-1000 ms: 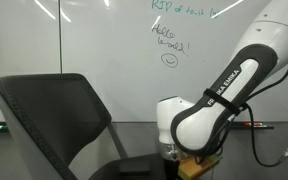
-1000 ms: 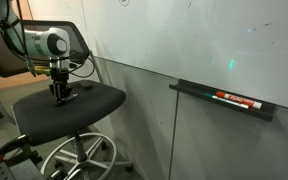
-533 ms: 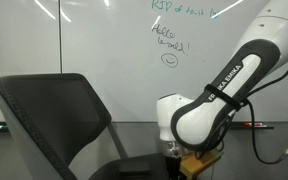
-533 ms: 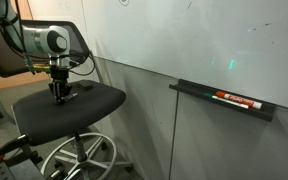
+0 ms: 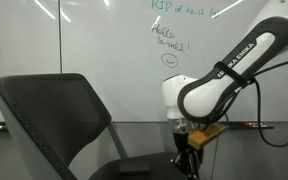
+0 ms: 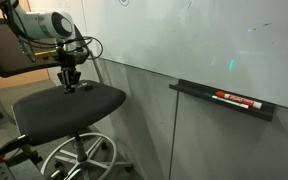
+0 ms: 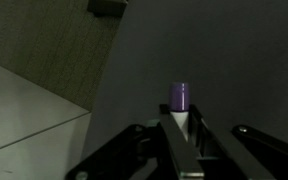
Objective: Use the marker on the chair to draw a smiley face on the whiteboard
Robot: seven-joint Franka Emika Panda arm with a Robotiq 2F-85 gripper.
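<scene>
My gripper (image 7: 182, 128) is shut on a white marker with a purple cap (image 7: 181, 98), which sticks out past the fingertips. The gripper hangs just above the dark seat of the black office chair (image 6: 74, 106) in an exterior view (image 6: 71, 84). In an exterior view (image 5: 187, 150) it sits to the right of the chair's backrest (image 5: 54, 110). The whiteboard (image 5: 104, 50) fills the wall behind, with green handwriting and a small black smiley (image 5: 169, 60). It also shows in an exterior view (image 6: 204, 40).
A dark tray (image 6: 224, 100) on the wall under the board holds a red-and-white marker (image 6: 239, 99). The chair's wheeled base (image 6: 79, 160) stands on the floor. The arm's white links (image 5: 229, 75) reach across in front of the board. A cable hangs at the right (image 5: 269, 140).
The gripper has risen off the chair seat with the marker in it, and the arm has swung up and slightly sideways.
</scene>
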